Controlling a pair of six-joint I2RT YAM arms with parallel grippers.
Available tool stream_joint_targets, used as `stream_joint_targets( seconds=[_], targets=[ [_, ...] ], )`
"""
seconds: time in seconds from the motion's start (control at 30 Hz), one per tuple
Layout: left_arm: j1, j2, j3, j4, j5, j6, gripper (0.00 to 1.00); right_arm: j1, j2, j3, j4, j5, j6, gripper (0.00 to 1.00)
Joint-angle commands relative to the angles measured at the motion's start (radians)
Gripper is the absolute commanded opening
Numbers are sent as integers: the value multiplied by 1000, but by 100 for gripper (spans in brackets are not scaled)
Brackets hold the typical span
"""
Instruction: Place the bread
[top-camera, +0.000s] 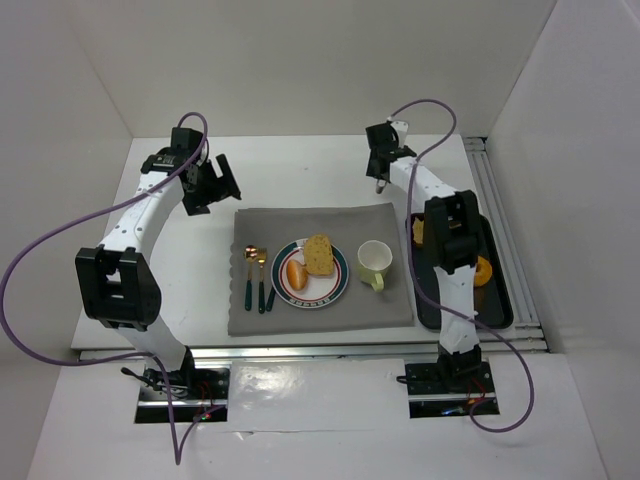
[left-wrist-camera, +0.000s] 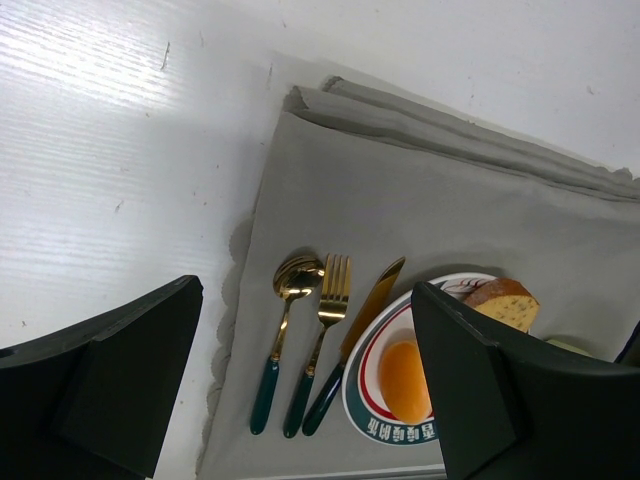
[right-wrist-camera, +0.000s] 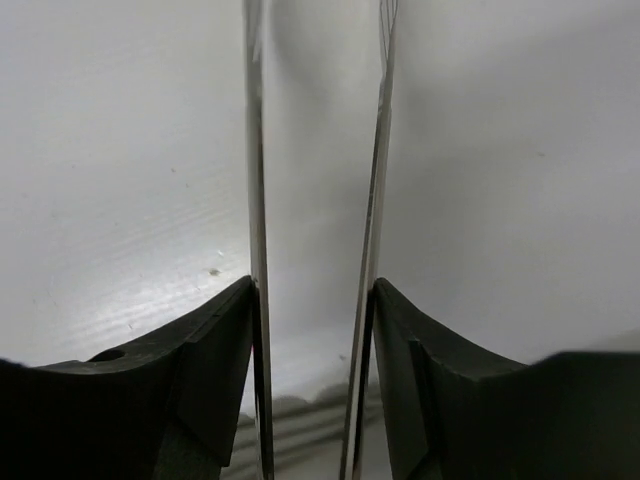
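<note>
A slice of bread (top-camera: 320, 254) and a round orange bun (top-camera: 295, 272) lie on a white plate (top-camera: 338, 290) with a red and green rim, on a grey mat (top-camera: 330, 315). In the left wrist view the slice (left-wrist-camera: 505, 300) and bun (left-wrist-camera: 403, 380) show on the plate (left-wrist-camera: 372, 428). My left gripper (top-camera: 218, 183) is open and empty, hovering beyond the mat's far left corner (left-wrist-camera: 305, 290). My right gripper (top-camera: 380, 170) is at the back beyond the mat's far right corner, its fingers (right-wrist-camera: 200, 350) pressed on thin metal tongs (right-wrist-camera: 258, 200) whose arms stand apart with nothing between them.
A gold spoon, fork and knife with green handles (top-camera: 258, 280) lie left of the plate. A pale green cup (top-camera: 375, 262) stands right of it. A black tray (top-camera: 500, 310) at the right holds more bread (top-camera: 418, 232) and a ring-shaped pastry (top-camera: 484, 270).
</note>
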Motion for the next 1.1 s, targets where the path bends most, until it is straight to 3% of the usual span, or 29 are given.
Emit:
stream_joint_targets(
  seconds=[0.0, 0.2, 0.27, 0.4, 0.5, 0.63, 0.8, 1.07],
  targets=[
    [3, -21, -2, 3, 2, -7, 100, -8, 86, 144, -8, -40, 47, 57],
    [3, -12, -2, -7, 2, -7, 100, 2, 195, 241, -28, -146, 113, 73],
    [3, -12, -2, -7, -10, -7, 100, -8, 195, 253, -37, -190, 136, 84],
    [3, -3, -2, -7, -10, -7, 100, -26, 146, 244, -37, -211, 155, 94],
    [3, -3, -2, -7, -10, -7, 100, -26, 97, 281, -82, -145, 146, 100],
    [3, -15, -2, -7, -23, 2, 100, -46, -59, 263, -184, 21, 123, 100],
    [3, -52, -2, -7, -33, 2, 100, -66, -270, -2, -306, 266, 146, 100],
    [3, -96, -11, 13, -33, 21, 100, -86, -583, -463, -381, 276, 179, 100]
  ],
)
